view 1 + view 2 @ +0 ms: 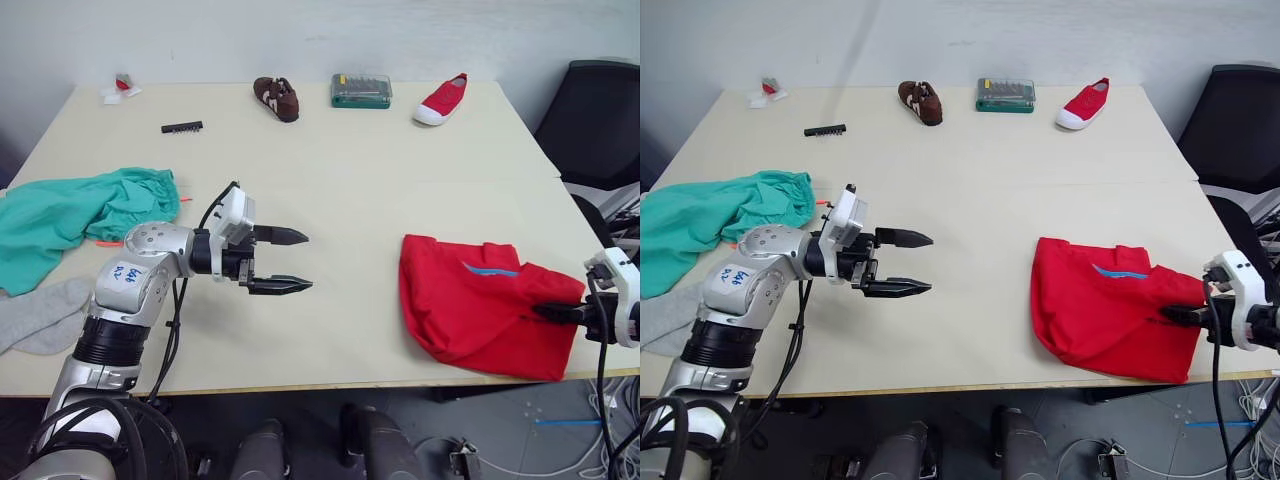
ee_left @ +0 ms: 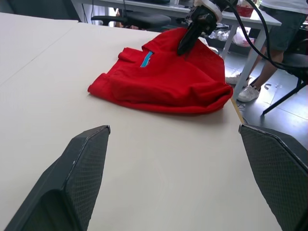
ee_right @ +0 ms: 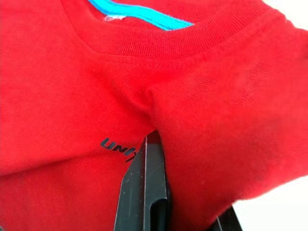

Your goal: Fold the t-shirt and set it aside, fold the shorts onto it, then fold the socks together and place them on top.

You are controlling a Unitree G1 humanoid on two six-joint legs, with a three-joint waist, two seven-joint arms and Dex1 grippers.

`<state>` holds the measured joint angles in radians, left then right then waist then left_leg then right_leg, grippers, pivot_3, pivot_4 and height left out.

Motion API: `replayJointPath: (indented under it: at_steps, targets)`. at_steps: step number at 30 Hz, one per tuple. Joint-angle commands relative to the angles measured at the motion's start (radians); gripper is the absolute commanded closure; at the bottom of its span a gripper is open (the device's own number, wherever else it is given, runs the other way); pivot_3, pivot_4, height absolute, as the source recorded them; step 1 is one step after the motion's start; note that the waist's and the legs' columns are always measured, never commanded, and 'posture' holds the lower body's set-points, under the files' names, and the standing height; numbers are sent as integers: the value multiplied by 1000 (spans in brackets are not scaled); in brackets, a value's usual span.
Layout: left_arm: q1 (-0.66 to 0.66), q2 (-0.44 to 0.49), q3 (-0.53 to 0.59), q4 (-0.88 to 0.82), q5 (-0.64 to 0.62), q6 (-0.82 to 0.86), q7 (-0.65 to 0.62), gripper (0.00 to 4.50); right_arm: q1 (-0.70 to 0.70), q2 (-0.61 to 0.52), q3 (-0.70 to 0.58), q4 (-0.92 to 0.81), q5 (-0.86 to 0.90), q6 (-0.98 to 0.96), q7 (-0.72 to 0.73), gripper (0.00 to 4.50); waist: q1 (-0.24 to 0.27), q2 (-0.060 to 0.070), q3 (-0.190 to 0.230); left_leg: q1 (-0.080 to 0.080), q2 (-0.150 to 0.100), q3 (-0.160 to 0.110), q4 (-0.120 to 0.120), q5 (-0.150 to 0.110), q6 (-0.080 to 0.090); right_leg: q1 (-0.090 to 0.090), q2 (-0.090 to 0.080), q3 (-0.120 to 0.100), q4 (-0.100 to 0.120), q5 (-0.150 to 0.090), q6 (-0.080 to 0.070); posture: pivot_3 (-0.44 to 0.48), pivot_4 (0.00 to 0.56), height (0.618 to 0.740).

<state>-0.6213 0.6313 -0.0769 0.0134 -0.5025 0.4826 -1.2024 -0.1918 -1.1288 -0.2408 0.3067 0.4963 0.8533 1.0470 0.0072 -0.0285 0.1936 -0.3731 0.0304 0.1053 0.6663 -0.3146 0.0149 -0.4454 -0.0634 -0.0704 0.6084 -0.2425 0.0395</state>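
A large bright red short-sleeved cloth t-shirt [image 1: 475,310] lies bunched in a rough fold at the lower right of the frame, on the pale wooden table [image 1: 350,200] near its front edge, its blue collar label facing up. The right gripper [image 1: 556,312] at the far right edge has its black fingers [image 3: 144,192] pressed together, pinching a fold of the red cloth just beside the collar. The left gripper [image 1: 290,261] hovers over bare table at centre left, fingers [image 2: 77,183] spread wide, pointing towards the t-shirt and well apart from it. Teal-green thin fabric shorts [image 1: 75,215] lie crumpled at the left edge, with an orange drawstring showing. Light grey knit socks [image 1: 40,315] sit just below them at the lower left. Along the upper edge rest a brown shoe [image 1: 276,98], a green tool case [image 1: 361,90] and a small red shoe [image 1: 441,100].
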Motion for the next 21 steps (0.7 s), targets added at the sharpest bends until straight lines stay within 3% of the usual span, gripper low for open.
replayJointPath:
  at_steps: [1, 8, 12, 21]
  targets:
    - [9, 9, 27, -41, -10, 3, 5, 0, -35, -59, 8, 157, -81, -132, 62, 4464, -3, 0, 0, 0, 0, 0, 0, 0, 0, 0, 0, 0, 0, 0, 0, 0, 150, 740]
    - [5, 9, 30, -45, -13, 11, 14, 0, -158, -79, 42, 360, -175, -296, 114, 4464, -12, 0, 0, 3, 1, 2, 0, 2, -3, 0, 2, 4, 1, 0, 0, 0, 150, 740]
    - [14, 6, 28, -70, -24, 29, 17, 0, -251, -13, -3, 377, -169, -400, 64, 4464, -18, 0, 0, 4, 1, 3, -1, 5, -8, 0, 2, 5, 2, 0, 0, 0, 150, 740]
    - [9, 2, 33, -80, -23, 43, 26, 0, -234, -11, 50, 422, -265, -496, 60, 4464, -7, 0, 0, 3, 0, 2, 0, 6, -11, 0, 1, 6, 4, 0, 0, 0, 150, 740]
